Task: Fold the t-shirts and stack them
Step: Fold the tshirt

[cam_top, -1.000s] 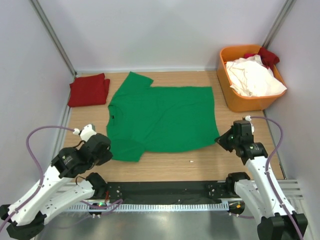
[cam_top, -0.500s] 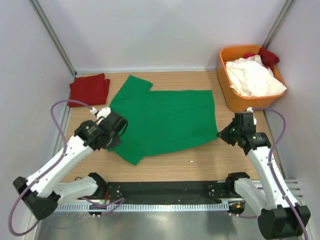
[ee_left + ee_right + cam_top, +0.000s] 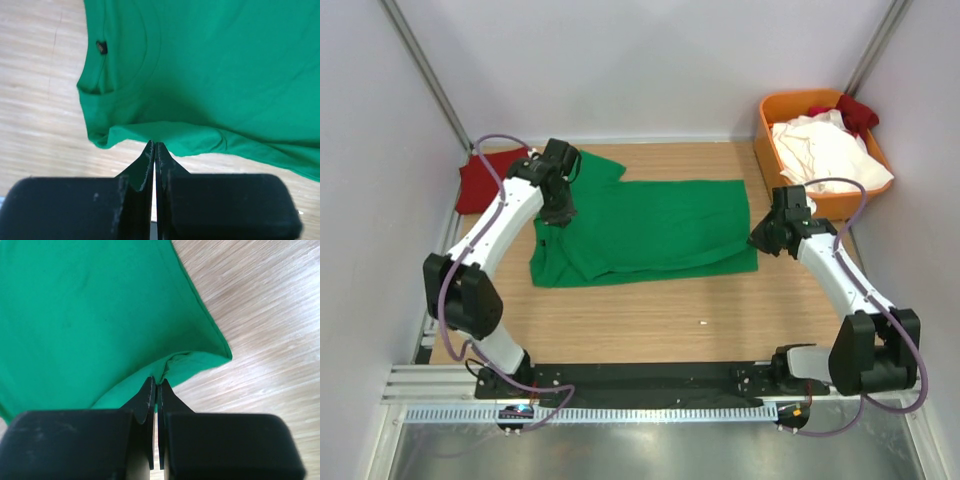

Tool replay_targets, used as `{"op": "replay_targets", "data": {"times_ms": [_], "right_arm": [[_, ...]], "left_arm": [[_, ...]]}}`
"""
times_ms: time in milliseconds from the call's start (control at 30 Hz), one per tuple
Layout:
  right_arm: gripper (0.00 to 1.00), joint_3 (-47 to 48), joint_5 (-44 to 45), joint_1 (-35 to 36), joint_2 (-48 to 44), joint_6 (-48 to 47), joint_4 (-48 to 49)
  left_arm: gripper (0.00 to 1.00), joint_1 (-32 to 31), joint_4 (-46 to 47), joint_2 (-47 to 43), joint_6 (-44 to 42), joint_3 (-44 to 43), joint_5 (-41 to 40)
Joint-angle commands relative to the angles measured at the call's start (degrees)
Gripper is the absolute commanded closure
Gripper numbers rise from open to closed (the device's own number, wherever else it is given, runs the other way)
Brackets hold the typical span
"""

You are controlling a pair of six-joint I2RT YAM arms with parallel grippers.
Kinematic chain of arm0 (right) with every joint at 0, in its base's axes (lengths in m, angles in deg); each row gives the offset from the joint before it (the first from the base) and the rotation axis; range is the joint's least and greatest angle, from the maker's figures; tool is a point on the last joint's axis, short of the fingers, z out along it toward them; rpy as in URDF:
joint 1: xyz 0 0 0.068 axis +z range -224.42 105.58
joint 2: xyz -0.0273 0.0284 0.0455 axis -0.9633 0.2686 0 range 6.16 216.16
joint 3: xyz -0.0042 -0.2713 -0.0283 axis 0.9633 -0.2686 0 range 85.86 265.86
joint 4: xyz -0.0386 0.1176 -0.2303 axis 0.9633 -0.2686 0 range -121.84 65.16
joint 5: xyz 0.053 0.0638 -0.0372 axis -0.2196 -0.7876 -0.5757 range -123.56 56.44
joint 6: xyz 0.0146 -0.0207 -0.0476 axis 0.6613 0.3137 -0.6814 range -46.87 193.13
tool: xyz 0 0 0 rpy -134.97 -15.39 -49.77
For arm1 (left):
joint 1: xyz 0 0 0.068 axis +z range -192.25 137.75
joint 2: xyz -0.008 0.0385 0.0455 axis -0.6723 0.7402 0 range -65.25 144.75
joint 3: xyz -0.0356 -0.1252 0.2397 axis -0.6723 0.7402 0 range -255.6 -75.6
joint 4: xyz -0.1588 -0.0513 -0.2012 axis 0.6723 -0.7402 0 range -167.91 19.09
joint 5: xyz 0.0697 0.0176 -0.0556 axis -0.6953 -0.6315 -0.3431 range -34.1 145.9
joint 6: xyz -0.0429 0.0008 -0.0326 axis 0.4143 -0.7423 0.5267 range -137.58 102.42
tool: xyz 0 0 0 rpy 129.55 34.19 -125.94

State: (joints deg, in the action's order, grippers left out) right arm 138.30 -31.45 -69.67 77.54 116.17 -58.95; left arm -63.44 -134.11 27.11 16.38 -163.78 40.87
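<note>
The bright green t-shirt (image 3: 650, 232) lies in the middle of the table, doubled over along its length, collar to the left. My left gripper (image 3: 560, 212) is shut on its folded edge beside the collar; in the left wrist view the jaws (image 3: 154, 144) pinch green cloth (image 3: 225, 75). My right gripper (image 3: 758, 240) is shut on the hem corner at the right end; in the right wrist view the tips (image 3: 157, 381) pinch bunched green cloth (image 3: 90, 315). A folded dark red t-shirt (image 3: 485, 185) lies at the far left, partly behind my left arm.
An orange plastic bin (image 3: 790, 200) stands at the far right, holding crumpled white t-shirts (image 3: 825, 150) and a red one (image 3: 855, 110). Bare wooden table (image 3: 650, 320) lies between the shirt and the black rail at the near edge. Walls close in on three sides.
Both arms have swung toward the far side, carrying the shirt's near edge up and over. The shirt has gone from lying flat to being doubled lengthwise.
</note>
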Motion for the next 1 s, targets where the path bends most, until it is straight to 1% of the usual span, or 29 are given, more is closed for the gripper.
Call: {"op": "replay_targets", "data": {"times_ms": [0,167,567,833,967], "right_arm": [[0.99,2.7,1.9,-0.1,2.7,-1.3,3.9],[0.99,3.7,2.6,-0.1,5.9,-1.7,5.4],[0.99,4.1,3.7,-1.7,11.0,-2.0,7.6],[0.99,5.0,3.3,-2.0,15.9,-2.3,9.6],[0.99,5.0,3.3,-2.2,17.7,-2.4,10.5]], "left_arm": [[1.0,3.4,2.8,3.2,-5.3,-5.4,4.7],[1.0,6.2,0.5,9.8,-8.0,-13.0,6.3],[1.0,7.7,-1.2,20.8,-10.1,-22.6,7.5],[1.0,8.4,-3.7,31.1,-11.2,-31.9,5.0],[1.0,9.0,-5.2,34.6,-11.2,-37.6,3.6]]}}
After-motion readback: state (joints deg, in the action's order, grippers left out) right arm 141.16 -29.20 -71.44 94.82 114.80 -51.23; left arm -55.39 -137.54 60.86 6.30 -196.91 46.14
